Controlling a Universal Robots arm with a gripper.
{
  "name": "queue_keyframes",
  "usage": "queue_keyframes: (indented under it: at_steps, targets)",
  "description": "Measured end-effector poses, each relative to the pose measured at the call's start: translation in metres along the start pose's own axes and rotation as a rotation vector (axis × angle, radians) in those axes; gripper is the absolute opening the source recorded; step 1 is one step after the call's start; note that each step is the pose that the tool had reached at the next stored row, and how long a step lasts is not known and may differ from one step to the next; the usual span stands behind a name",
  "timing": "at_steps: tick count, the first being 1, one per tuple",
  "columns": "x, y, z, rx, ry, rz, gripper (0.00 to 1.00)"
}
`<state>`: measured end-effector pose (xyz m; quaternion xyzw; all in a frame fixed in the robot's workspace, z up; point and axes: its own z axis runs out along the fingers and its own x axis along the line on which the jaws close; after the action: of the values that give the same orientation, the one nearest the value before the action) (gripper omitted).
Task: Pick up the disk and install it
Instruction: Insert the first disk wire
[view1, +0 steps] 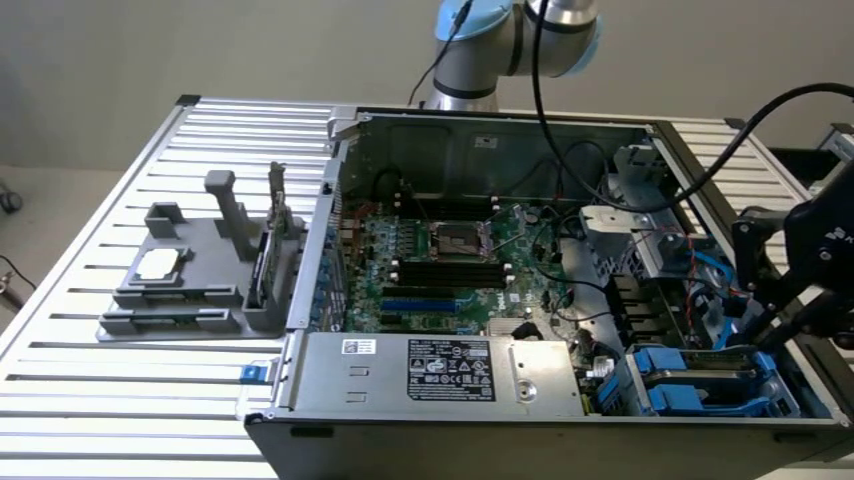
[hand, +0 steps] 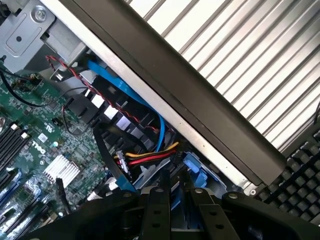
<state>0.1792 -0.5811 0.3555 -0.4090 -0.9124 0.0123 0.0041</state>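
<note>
The disk (view1: 701, 385), in its blue plastic carrier, lies in the drive bay at the front corner of the open computer case, on the exterior view's right. My black gripper (view1: 750, 338) reaches down to the carrier's far edge. In the wrist view the two fingers (hand: 159, 215) stand close together, with the blue carrier (hand: 197, 172) showing between and just past them. The gripper (hand: 178, 200) looks shut on the disk's edge. Most of the drive's silver face is hidden by the bay and the gripper.
A large silver power supply box (view1: 441, 370) sits along the case front beside the bay. The motherboard (view1: 441, 260) fills the middle. Blue, red and yellow cables (hand: 145, 155) crowd the bay. The case wall (hand: 190, 95) runs close by. A gray tray (view1: 200, 280) stands on the slatted table.
</note>
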Motion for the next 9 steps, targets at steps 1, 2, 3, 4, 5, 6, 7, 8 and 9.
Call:
queue_keyframes:
  at_steps: [1,2,3,4,5,6,7,8,9]
  targets:
    - [-0.0001,-0.0001,0.0004,-0.0004,0.0007,0.007,0.22]
    - [-0.0005,-0.0003,0.0004,0.0001,0.0012,0.009,0.22]
    - [-0.0006,-0.0004,0.0005,0.0003,0.0016,0.01,0.22]
    - [-0.0009,-0.0007,0.0005,0.0004,0.0018,0.01,0.22]
    - [-0.0015,-0.0012,0.0006,0.0004,0.0024,0.011,0.22]
    - [-0.0019,-0.0015,0.0006,0.0003,0.0028,0.013,0.22]
    - [-0.0022,-0.0018,0.0005,-0.0003,0.0036,0.016,0.22]
    - [-0.0024,-0.0019,0.0007,-0.0015,0.0052,0.021,0.22]
    - [-0.0025,-0.0021,0.0008,-0.0026,0.0067,0.027,0.22]
